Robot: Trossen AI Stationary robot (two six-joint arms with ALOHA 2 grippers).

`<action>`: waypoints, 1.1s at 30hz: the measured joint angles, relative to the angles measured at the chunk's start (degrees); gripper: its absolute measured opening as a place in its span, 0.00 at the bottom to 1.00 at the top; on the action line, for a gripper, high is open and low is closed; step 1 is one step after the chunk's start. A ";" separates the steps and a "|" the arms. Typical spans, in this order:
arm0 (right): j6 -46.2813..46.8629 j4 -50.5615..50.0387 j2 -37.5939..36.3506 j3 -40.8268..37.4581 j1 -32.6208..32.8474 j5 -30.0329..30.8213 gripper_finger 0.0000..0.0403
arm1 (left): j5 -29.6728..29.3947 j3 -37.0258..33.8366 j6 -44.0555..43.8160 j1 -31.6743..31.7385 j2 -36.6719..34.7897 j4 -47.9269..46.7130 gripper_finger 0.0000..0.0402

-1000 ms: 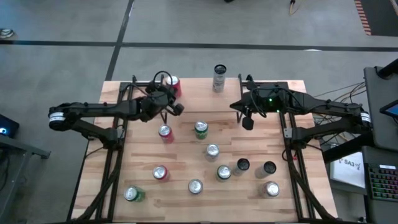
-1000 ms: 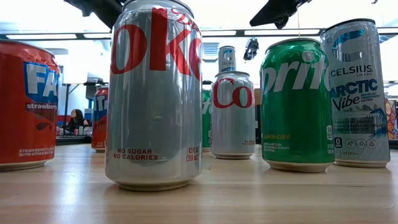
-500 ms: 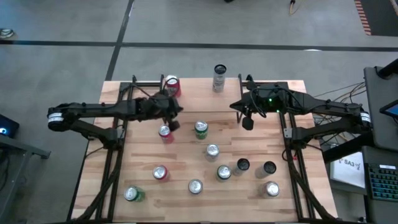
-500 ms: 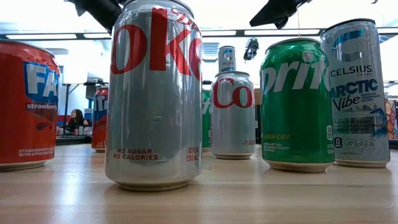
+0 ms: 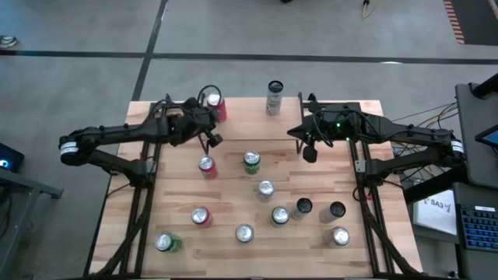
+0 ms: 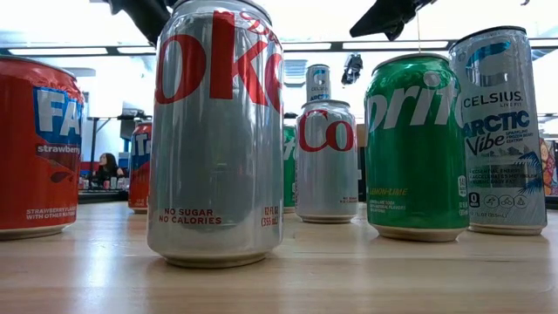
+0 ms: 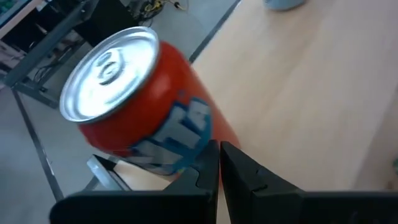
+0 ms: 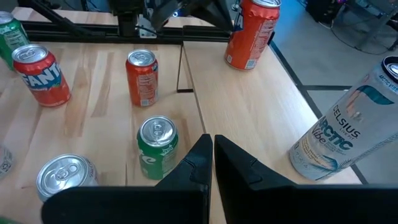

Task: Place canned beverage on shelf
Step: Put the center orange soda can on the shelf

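A red Fanta can (image 5: 213, 104) stands upright on its base on the light-wood shelf (image 5: 249, 118) at the table's far edge, near the shelf's left end. In the left wrist view the can (image 7: 137, 106) shows with its silver top. My left gripper (image 5: 211, 141) is shut and empty, above the shelf's near edge, a little nearer than the can; its fingertips (image 7: 219, 163) point at the can's side. My right gripper (image 5: 310, 152) is shut and empty, held above the shelf's right part (image 8: 209, 149). A tall white Celsius can (image 5: 274, 96) also stands on the shelf.
Several cans stand on the tabletop in front of the shelf: a red one (image 5: 206, 166), a green one (image 5: 251, 161), a silver one (image 5: 265, 188), and more toward the near edge (image 5: 244, 232). Close to the low camera stand a Diet Coke can (image 6: 216, 131) and a Sprite can (image 6: 417, 144).
My left gripper has swung out from beside the red can toward the table's near edge, then swung back toward the far edge, about to where it started. The red can has stayed upright on the shelf.
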 joint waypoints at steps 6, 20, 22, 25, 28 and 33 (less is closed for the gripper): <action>0.07 0.00 0.02 0.00 0.00 0.02 0.02 | 0.04 0.00 -0.11 1.44 0.02 1.49 0.00; 0.63 0.04 0.02 0.00 0.00 0.02 0.02 | 12.32 -0.07 -1.07 1.54 0.53 2.19 0.00; 0.63 0.12 0.02 0.00 0.00 0.02 0.02 | 12.98 -0.07 -0.64 1.55 0.98 2.27 0.00; 0.65 0.37 0.04 0.00 0.00 0.02 0.02 | 10.83 -0.09 -0.43 1.61 2.14 3.56 0.00; 1.02 0.46 0.04 0.00 0.00 0.03 0.02 | 7.59 -0.11 -0.08 1.60 3.16 5.21 0.00; 1.20 0.46 0.04 -0.02 -0.02 0.02 0.02 | 3.78 -0.11 -0.08 1.65 4.33 7.57 0.00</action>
